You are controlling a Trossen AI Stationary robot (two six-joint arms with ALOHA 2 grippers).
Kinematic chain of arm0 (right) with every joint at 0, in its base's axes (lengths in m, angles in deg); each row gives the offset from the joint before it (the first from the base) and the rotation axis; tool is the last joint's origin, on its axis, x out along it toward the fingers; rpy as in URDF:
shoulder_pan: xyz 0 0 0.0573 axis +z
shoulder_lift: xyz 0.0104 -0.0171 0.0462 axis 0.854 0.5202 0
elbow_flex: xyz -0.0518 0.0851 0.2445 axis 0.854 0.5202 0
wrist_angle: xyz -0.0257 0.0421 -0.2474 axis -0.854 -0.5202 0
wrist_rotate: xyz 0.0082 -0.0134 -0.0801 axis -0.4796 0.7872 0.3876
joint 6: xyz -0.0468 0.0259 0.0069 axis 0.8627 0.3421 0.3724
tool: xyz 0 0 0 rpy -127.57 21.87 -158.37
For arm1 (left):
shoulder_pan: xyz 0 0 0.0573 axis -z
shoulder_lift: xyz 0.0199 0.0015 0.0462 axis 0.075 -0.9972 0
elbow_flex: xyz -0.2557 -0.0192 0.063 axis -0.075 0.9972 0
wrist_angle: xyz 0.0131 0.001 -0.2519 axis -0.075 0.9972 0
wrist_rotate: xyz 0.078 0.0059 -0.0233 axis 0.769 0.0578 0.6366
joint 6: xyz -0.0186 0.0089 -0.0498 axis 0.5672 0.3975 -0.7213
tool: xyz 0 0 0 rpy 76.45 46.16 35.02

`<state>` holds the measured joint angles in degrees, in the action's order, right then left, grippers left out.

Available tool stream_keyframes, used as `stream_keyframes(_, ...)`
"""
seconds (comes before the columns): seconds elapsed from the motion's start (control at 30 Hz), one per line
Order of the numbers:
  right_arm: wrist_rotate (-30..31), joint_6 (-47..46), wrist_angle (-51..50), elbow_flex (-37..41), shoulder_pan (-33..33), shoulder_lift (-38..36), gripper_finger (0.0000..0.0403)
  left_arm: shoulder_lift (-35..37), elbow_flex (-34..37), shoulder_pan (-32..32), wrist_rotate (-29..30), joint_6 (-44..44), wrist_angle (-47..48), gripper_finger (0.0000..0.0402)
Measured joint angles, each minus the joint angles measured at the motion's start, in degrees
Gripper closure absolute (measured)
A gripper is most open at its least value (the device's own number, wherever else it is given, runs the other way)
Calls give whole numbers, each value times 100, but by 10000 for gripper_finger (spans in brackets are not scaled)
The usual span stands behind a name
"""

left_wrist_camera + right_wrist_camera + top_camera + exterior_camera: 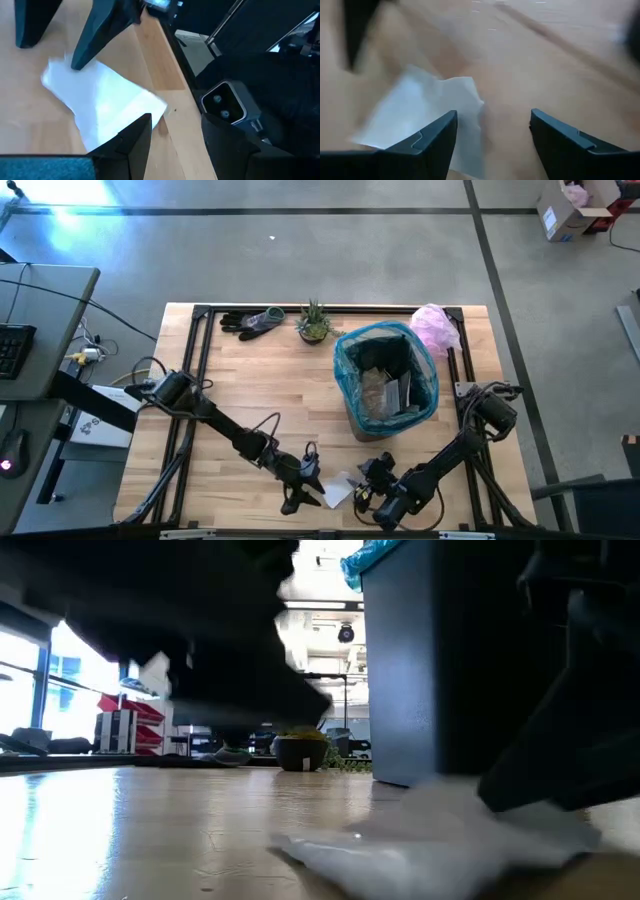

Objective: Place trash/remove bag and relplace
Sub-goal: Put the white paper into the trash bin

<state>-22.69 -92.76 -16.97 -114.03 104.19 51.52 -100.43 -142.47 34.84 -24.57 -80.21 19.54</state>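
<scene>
Overhead view of the wooden worktop (260,395). A bin lined with the teal bag (385,375) stands right of centre, already holding some trash. Beyond it, toward 12 o'clock, lie dark gloves (252,321), a small green plant (314,323) and a pale pink bag (436,327).

One white paper scrap (338,489) lies flat near the 6 o'clock edge of the worktop, well short of the bin. Both arms converge on it. The left end effector (300,498) sits just at the scrap's 9 o'clock side, its fingers spread and holding nothing. The right end effector (366,488) sits just at the scrap's 3 o'clock side. In the right wrist view its fingers are spread wide, with the scrap (425,120) beside one finger rather than between the two.

The scrap's long axis probably runs from 1 to 7 o'clock on the worktop, though blur leaves this unsure. Both end effectors are about equally near. A pickup would call for either one to shift sideways until the paper lies between its fingers.
</scene>
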Motion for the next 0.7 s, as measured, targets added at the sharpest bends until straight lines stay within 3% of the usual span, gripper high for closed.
stream_keyframes(0.1, -89, 455, 907, 208, -7, 0, 174, -391, -24, -20, -208, -184, -446, 243)
stream_keyframes(0.27, -205, 632, 1119, 242, -26, 0, 182, -955, -512, -20, -466, -248, -504, 243)
stream_keyframes(0.5, -1113, 1602, 2072, 247, -110, 14, 198, -1188, -1070, -86, 7, 67, 389, 243)
stream_keyframes(0.6, -1271, 1847, 2230, 247, -143, 17, 222, -1188, -1124, -136, -4, 74, 592, 243)
stream_keyframes(0.7, -1232, 1912, 2140, 249, -184, 17, 272, -1188, -1121, -155, 0, 41, 730, 243)
